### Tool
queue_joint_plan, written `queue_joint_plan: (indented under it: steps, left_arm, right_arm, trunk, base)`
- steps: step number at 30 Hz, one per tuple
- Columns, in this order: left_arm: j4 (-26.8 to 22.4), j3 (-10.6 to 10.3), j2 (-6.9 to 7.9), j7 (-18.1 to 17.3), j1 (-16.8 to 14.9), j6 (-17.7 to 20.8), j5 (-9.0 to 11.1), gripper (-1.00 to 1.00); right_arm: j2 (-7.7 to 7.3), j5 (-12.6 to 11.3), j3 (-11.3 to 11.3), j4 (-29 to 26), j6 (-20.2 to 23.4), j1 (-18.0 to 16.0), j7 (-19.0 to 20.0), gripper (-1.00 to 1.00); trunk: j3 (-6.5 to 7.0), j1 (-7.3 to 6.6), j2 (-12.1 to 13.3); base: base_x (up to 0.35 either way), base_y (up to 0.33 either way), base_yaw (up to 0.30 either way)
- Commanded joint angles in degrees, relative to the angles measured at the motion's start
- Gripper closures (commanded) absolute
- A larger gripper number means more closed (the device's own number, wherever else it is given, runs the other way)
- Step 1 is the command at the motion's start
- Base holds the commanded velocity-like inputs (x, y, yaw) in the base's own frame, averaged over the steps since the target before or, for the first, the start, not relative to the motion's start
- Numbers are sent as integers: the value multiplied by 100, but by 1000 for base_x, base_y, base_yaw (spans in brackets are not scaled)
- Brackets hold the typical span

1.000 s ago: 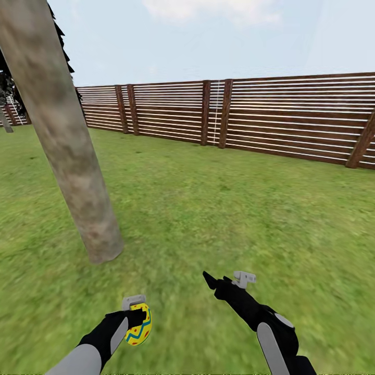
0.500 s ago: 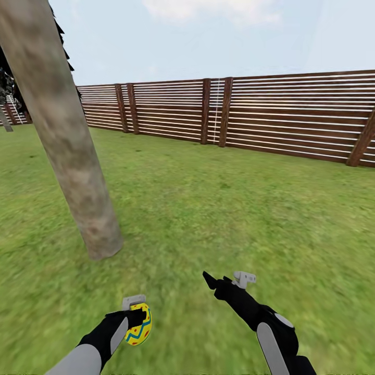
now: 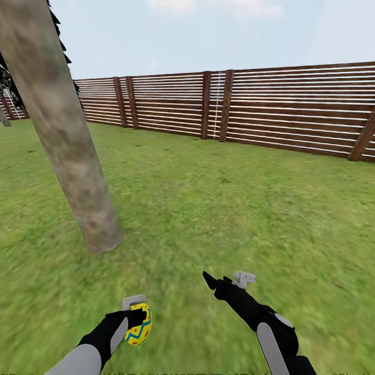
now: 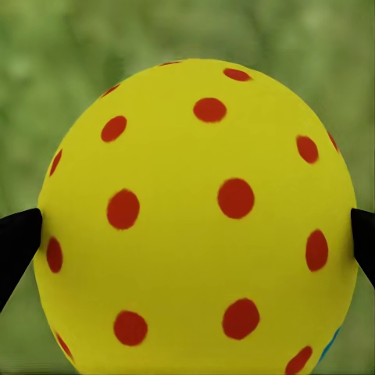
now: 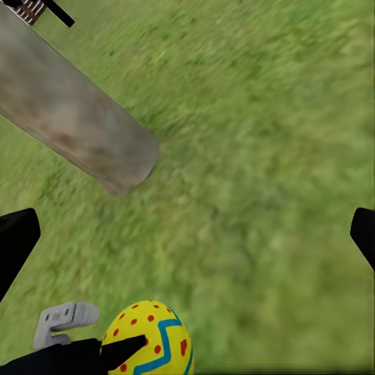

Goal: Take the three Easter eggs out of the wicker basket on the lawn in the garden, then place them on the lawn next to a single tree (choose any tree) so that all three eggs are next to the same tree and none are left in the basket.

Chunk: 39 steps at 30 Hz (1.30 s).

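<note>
In the head view, the left claw (image 3: 136, 323) is clamped on an Easter egg (image 3: 139, 324) held low and near, while the tree (image 3: 67, 151) trunk meets the lawn (image 3: 219, 208) a little farther off and slightly to the left, nearer the left arm than the right. The left wrist view shows the egg (image 4: 195, 219) pinched between two dark fingertips (image 4: 17, 242), grass blurred behind. In the right wrist view the right claw (image 5: 187, 234) has its tips spread wide with nothing between them, looking across at the trunk's base (image 5: 74, 117) and the egg (image 5: 152, 340).

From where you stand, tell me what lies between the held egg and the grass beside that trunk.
Nothing visible does. The left gripper holds the egg above the lawn; only open grass runs from it to the foot of the tree.
</note>
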Motion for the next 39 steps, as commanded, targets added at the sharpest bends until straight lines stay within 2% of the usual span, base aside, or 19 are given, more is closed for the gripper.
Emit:
queue_joint_plan:
  steps: [1, 39]
  left_arm:
    - [-13, 22, -5, 9, -1, 34, -6, 100]
    - [-14, 13, -5, 25, -1, 26, -6, 100]
  right_arm:
    - [2, -20, -7, -5, 30, -2, 9, -100]
    - [2, -20, 2, -5, 30, -2, 12, -100]
  trunk:
    - [-28, 1, -4]
    - [-870, 99, -55]
  base:
    - [0, 0, 0]
    - [0, 0, 0]
